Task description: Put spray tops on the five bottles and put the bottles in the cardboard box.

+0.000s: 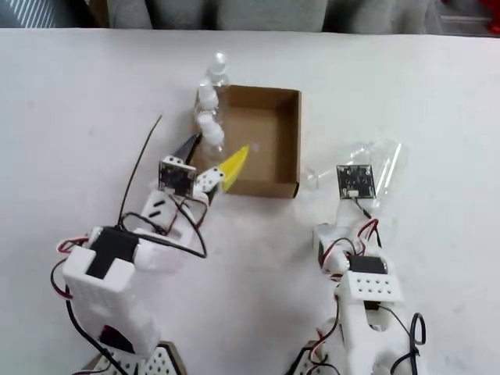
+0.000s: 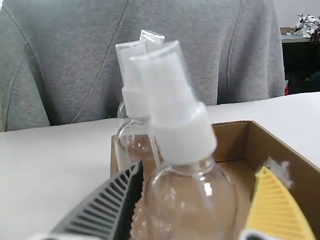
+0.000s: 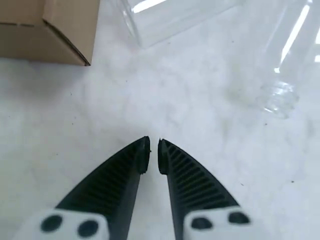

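Two white printed arms, the left arm and the right arm, each with black servo blocks, looped red and black wires and a square dark camera board at the wrist. Left jaws: one dark grey, one yellow, both ribbed. Right jaws: both dark grey and ribbed, on white mounts with round screw holes.

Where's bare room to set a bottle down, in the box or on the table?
Free: cardboard box floor toward its right wall; table left of the left arm; table strip between the arms. Crowded: box's left wall, with capped spray bottles and left gripper; table right of the box, where uncapped bottles lie.
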Tool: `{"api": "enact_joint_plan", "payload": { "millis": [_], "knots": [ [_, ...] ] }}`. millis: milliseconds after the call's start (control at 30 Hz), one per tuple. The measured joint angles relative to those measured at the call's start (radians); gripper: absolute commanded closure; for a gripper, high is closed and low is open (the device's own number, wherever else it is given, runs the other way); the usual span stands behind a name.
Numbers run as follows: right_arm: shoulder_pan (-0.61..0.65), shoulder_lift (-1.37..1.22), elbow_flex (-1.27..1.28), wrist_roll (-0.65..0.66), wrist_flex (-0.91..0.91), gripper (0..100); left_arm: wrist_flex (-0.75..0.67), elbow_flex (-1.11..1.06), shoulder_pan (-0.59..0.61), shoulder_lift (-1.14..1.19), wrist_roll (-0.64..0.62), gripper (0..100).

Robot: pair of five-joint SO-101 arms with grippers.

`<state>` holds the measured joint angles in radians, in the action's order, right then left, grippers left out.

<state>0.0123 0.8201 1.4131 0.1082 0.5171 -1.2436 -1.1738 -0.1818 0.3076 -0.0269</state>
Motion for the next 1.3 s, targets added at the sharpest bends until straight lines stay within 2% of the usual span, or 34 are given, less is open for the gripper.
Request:
{"api": "enact_joint_plan", "payload": {
  "millis": [467,933,1067,1300],
  "knots": [
    [0.000,0.000,0.000,0.000,0.000,98.1,0.000,-0.038,0.018,-0.029,0.000,66],
    [0.000,0.000,0.000,0.000,0.000,98.1,0.009,-0.304,0.038,-0.446,-0.003,66],
    [0.000,0.000,0.000,0.000,0.000,98.1,0.155,-0.348,0.038,-0.637,-0.003,66],
    [0.000,0.006,0.000,0.000,0.000,98.1,0.552,-0.399,0.038,-1.074,-0.003,66]
  ]
}}
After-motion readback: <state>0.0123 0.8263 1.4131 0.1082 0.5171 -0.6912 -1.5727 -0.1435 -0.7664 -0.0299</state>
